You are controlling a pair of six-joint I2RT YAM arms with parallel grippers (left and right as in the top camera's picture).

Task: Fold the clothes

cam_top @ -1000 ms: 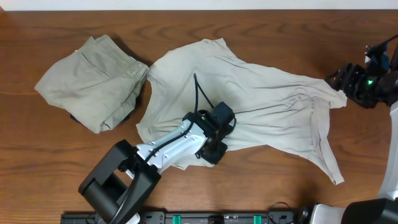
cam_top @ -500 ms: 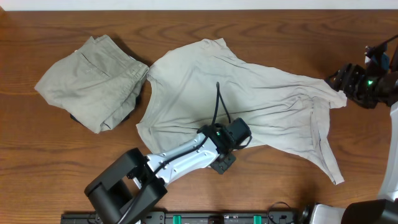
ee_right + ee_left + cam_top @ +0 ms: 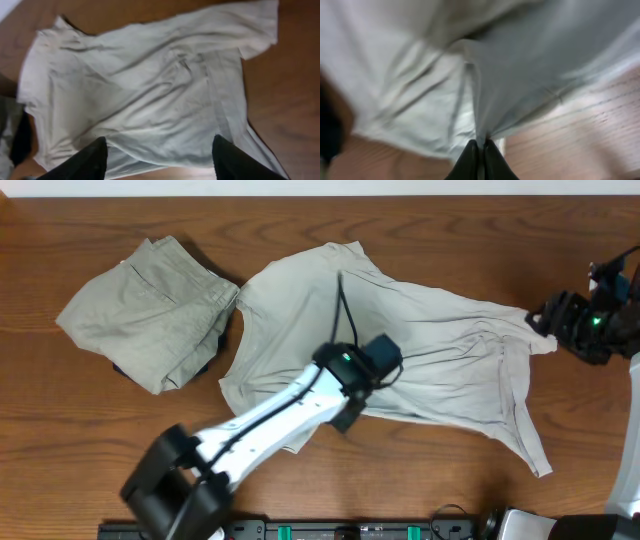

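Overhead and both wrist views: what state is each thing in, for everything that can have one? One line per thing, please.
T-shirt: unfolded, spread out and wrinkled on the table, its near edge pinched up.
trousers: roughly folded in a pile beside the shirt, untouched.
left gripper: shut on the T-shirt's fabric.
right gripper: open, holding nothing, off the shirt's far sleeve end.

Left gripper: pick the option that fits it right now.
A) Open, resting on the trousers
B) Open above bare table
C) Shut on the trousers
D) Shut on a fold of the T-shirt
D: in the left wrist view the left gripper has its jaws pressed together, with a ridge of T-shirt cloth pinched between them.
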